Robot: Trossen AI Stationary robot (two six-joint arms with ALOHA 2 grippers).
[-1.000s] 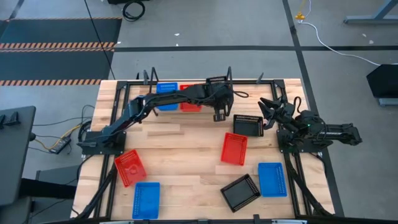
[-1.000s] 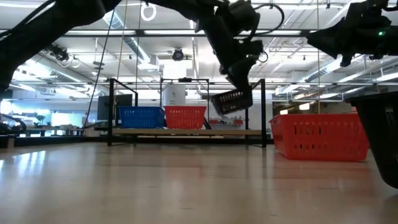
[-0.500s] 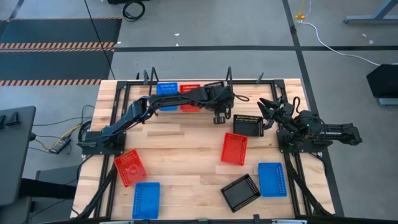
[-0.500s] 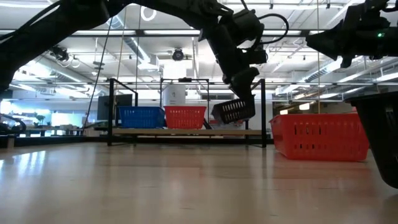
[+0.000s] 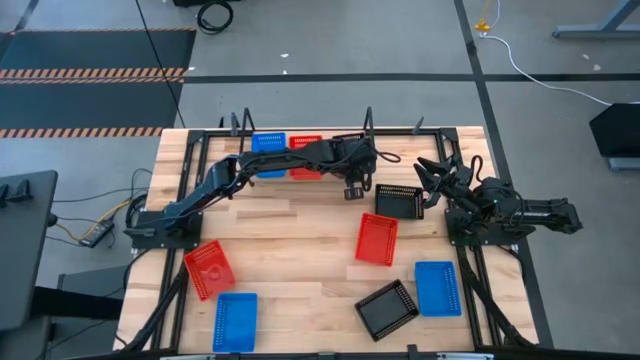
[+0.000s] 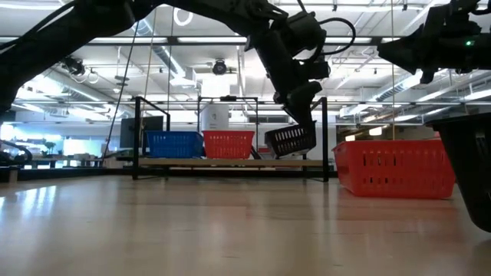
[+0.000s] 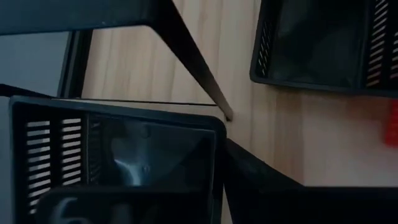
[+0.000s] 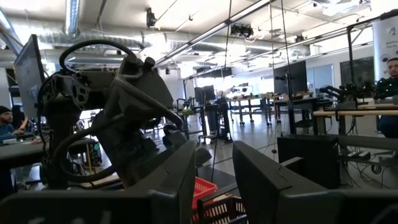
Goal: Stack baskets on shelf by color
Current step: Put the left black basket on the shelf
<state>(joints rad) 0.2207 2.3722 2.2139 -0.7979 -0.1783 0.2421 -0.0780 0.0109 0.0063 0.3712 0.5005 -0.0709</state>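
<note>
My left gripper (image 6: 304, 115) reaches over the far right end of the shelf (image 6: 230, 162) and is shut on a black basket (image 6: 291, 140). That basket hangs tilted just above the shelf board, right of a red basket (image 6: 228, 143) and a blue basket (image 6: 173, 143) that stand on the board. In the high view the arm (image 5: 335, 152) covers most of the held basket. My right gripper (image 5: 432, 172) waits open at the table's right side, over another black basket (image 5: 400, 200). My left gripper holds the black basket by the upper edge of one side wall (image 6: 305, 129), coming from above with its fingers pointing down. The basket is lifted and hangs tilted below the fingers, its left end lowest. The wrist view shows a dark finger (image 7: 261, 186) beside the basket's corner (image 7: 214, 134).
On the tabletop lie a red basket (image 5: 377, 240), a blue basket (image 5: 437, 288) and a black basket (image 5: 386, 308) on the right, and a red basket (image 5: 208, 270) and a blue basket (image 5: 235, 322) near left. Black wire uprights (image 6: 324, 138) flank the shelf.
My left gripper has moved a little down, carrying the black basket lower toward the right end of the shelf. The basket stays tilted in the hold.
</note>
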